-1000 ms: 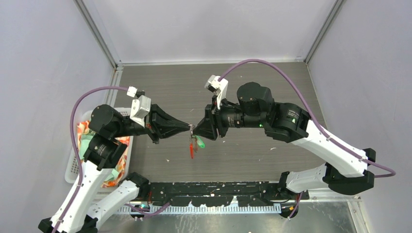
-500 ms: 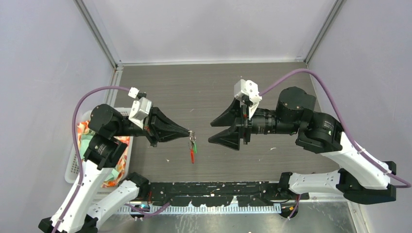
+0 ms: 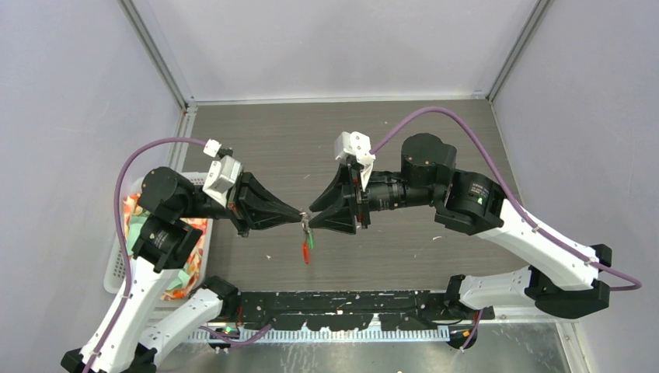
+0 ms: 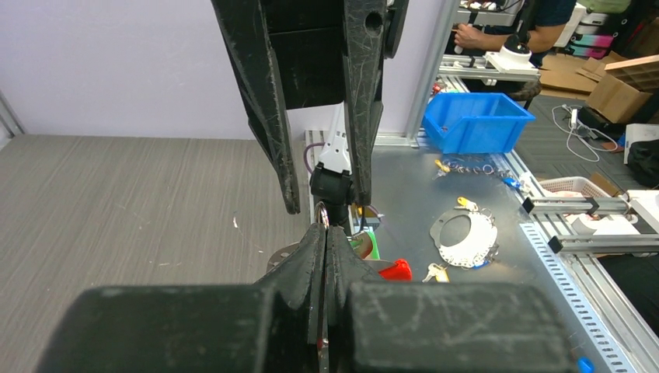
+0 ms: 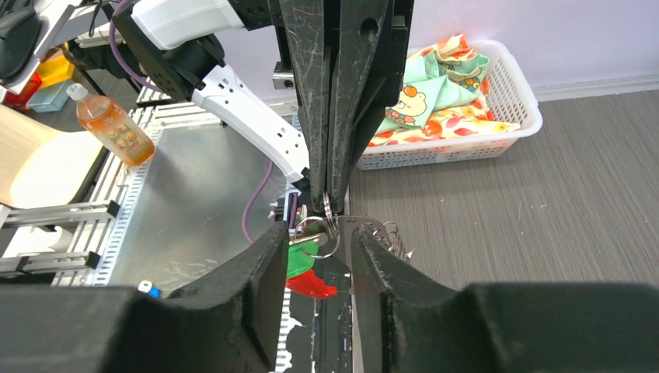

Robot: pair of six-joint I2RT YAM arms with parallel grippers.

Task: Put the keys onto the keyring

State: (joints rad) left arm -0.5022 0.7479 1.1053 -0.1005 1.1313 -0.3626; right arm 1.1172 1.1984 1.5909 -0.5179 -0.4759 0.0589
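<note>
At centre frame in the top view, the left gripper [image 3: 299, 216] is clamped on the keyring [image 5: 325, 227], a green key [image 5: 300, 261] hangs just below the ring, and the right gripper [image 3: 313, 218] holds its jaws apart, straddling the ring.

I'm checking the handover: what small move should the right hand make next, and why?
Probably close the right hand gently on the keyring. It stands open astride the keyring, which the shut left hand holds in the air with the green key hanging beneath.
</note>
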